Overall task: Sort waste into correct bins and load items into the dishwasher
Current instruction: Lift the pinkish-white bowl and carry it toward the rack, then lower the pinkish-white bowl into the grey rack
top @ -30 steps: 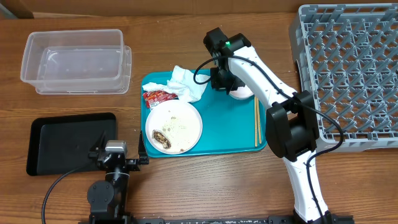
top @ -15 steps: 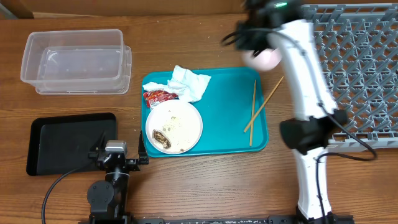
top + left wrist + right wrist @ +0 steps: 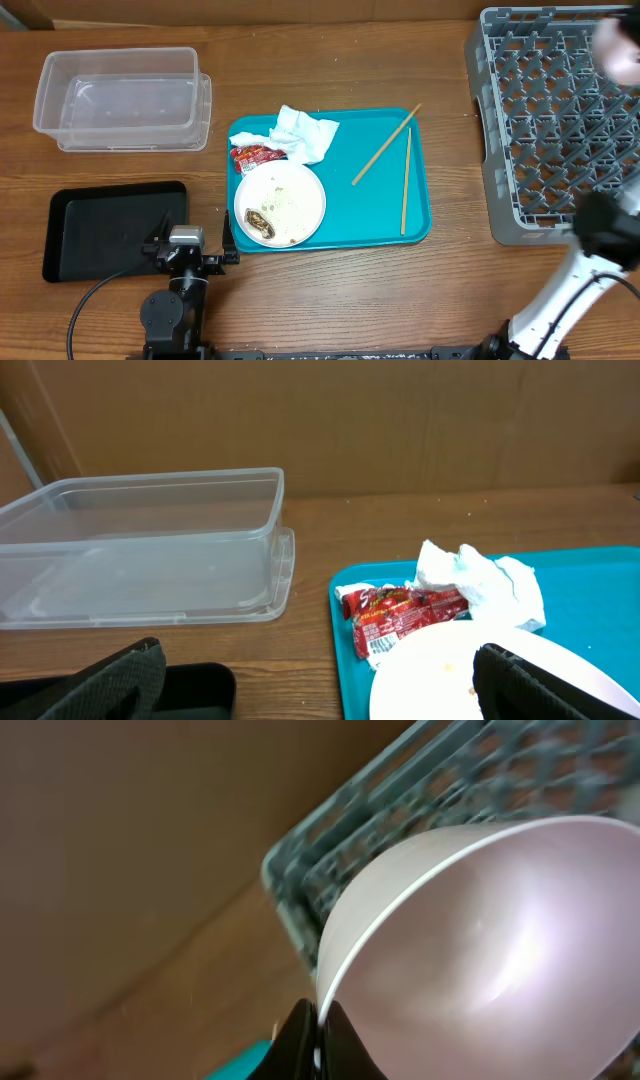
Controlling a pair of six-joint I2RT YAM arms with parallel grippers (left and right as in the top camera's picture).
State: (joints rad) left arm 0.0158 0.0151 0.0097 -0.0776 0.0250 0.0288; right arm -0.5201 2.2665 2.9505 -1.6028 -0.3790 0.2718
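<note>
While the bowl (image 3: pixel 480 940) hangs over the far right corner of the rack (image 3: pixel 560 130), blurred in the overhead view, the step in hand reads as loading it into the rack. Handling, as a judgement: slow the arm before it descends, pick a free cell between pegs, tip the bowl on edge or mouth down so that the rim seats between the pegs, and release only once the rack bears its weight. A grip on so thin a rim may let the bowl swing or slip. Right gripper (image 3: pixel 318 1035): fingers (image 3: pixel 345 1052) drawn close together, pinching the bowl's rim from inside and outside, with the rack's lattice showing behind. Left gripper (image 3: pixel 185 243): parked well left of the rack, jaws spread wide, holding and touching nothing. Remaining stock, all left of the rack: teal tray (image 3: pixel 370 215) just beside it, carrying plate (image 3: pixel 300 195) with rice and a brown scrap, two chopsticks (image 3: pixel 385 148) lying apart at an angle, napkin (image 3: pixel 305 135) and wrapper (image 3: pixel 252 155). Further left again: clear tub (image 3: pixel 60 130) and black tray (image 3: pixel 70 260), both without contents as far as can be seen.
</note>
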